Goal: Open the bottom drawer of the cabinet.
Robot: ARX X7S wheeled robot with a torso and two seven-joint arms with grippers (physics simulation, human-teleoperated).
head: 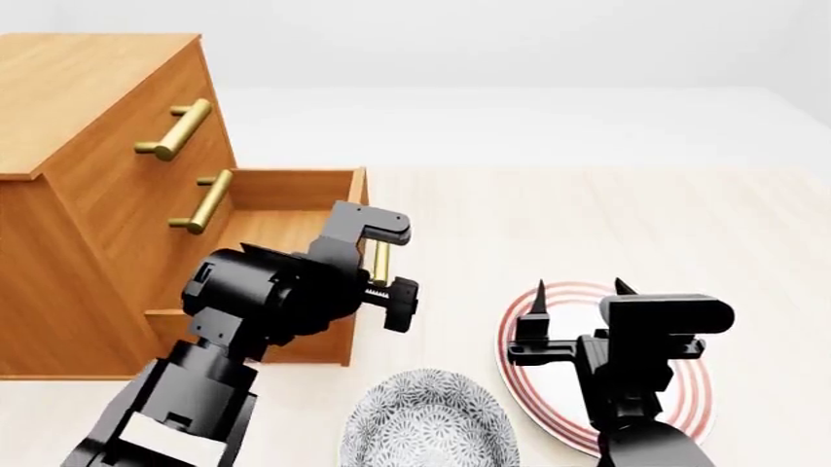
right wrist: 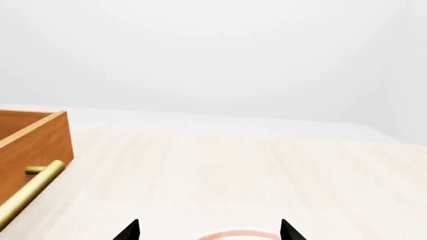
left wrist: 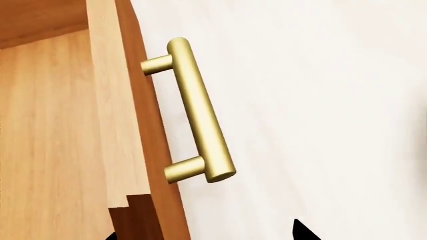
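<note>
I see my left gripper (head: 380, 261) with jaws spread, arm bent; my right gripper (head: 578, 290) is parted, fingertips up.

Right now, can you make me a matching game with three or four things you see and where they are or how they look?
Things:
1. bottom drawer
2. striped plate
3. speckled bowl
4. left gripper

Descriptions:
A. grey and white, nearest the robot
B. pulled out of the cabinet
C. under the right gripper, with red rings
D. at the drawer's brass handle

Pairs: 1-B, 2-C, 3-A, 4-D
</note>
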